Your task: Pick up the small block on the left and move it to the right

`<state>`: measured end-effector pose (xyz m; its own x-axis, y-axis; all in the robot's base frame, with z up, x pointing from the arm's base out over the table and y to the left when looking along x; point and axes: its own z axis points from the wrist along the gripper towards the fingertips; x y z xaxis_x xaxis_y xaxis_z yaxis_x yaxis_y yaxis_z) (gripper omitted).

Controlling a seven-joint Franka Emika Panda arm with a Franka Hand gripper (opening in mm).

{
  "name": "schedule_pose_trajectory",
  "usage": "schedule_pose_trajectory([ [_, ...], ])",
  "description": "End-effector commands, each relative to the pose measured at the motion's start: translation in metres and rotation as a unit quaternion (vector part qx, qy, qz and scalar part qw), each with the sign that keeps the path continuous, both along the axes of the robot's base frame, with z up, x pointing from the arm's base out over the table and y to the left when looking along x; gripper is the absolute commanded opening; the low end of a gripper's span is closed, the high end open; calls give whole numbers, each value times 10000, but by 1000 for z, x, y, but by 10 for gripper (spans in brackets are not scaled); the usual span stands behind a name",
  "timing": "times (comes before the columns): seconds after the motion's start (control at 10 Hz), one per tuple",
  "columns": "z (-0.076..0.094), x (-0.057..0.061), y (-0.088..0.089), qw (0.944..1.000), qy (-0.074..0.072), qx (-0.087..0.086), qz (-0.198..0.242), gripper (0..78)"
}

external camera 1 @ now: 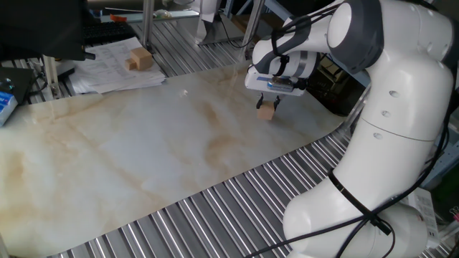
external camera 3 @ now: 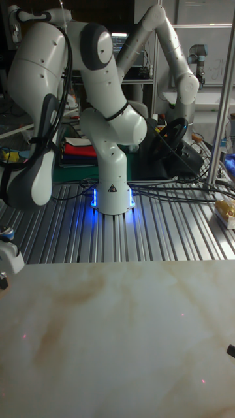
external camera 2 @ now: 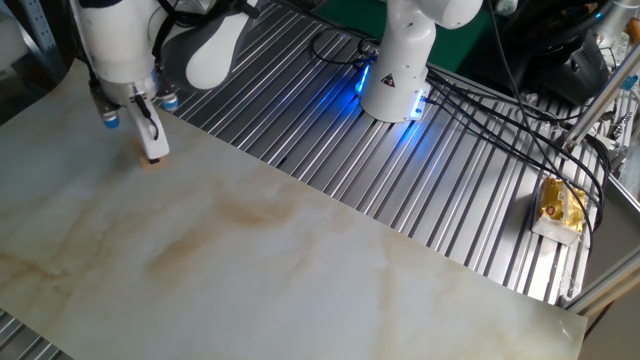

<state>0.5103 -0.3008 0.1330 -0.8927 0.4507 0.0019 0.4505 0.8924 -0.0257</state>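
The small block, a plain tan wooden cube, sits between the fingertips of my gripper at the far right part of the marbled board, at or just above its surface. The gripper is shut on it. In the other fixed view the gripper is at the board's upper left, and only the cube's lower edge peeks out under a white finger. In the tall fixed view only the white hand housing shows at the left edge, and the cube is out of view.
A larger tan wooden block lies on papers at the back left, off the board. The arm's big white body fills the right side. Ribbed metal tabletop surrounds the board, with the blue-lit base and a yellow object.
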Motion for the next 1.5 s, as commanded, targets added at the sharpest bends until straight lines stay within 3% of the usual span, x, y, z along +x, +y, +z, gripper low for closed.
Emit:
schedule_pose_trajectory([
  [0.1,1,-7,19,9992,51,10,402,12],
  [0.3,-1,-10,29,9992,52,-15,394,12],
  [0.6,0,-11,30,9985,59,9,539,12],
  [0.9,0,-12,32,9983,16,430,399,12],
  [1.0,0,-12,32,9966,-9,132,815,12],
  [1.1,0,-12,32,9954,-1,70,952,12],
  [1.2,-1,-12,33,9955,-5,127,943,12],
  [1.5,-2,-13,35,9957,-43,90,926,12],
])
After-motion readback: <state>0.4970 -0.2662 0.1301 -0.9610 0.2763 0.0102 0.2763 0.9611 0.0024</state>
